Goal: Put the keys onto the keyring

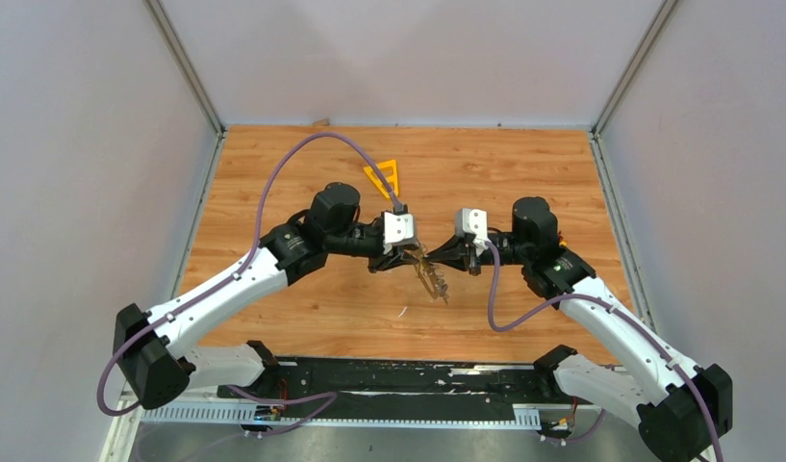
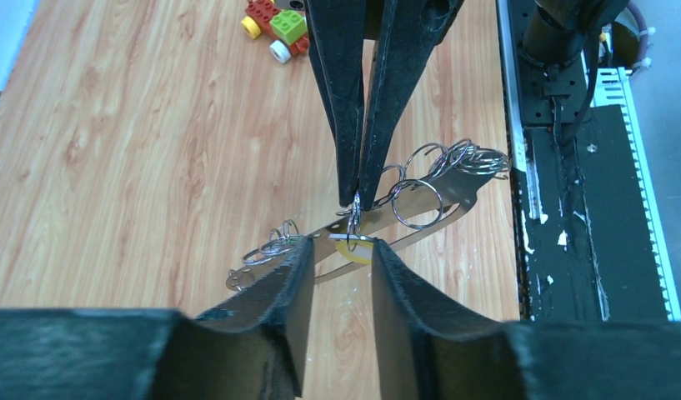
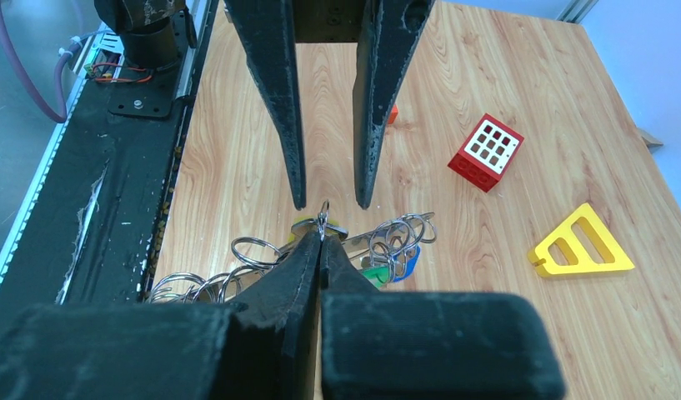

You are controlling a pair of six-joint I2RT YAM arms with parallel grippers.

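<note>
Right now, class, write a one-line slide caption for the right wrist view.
Right gripper, jaws shut, pinches a small silver wire ring between the left gripper's open jaws, beside the grey metal keyring.

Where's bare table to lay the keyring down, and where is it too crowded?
Bare: the near strip of table between the keys and the black rail, and the far right corner beyond the right arm. Crowded: the centre around the keys, and just beyond it the yellow frame; also the red block by the left arm and the toy bricks by the right arm.
</note>
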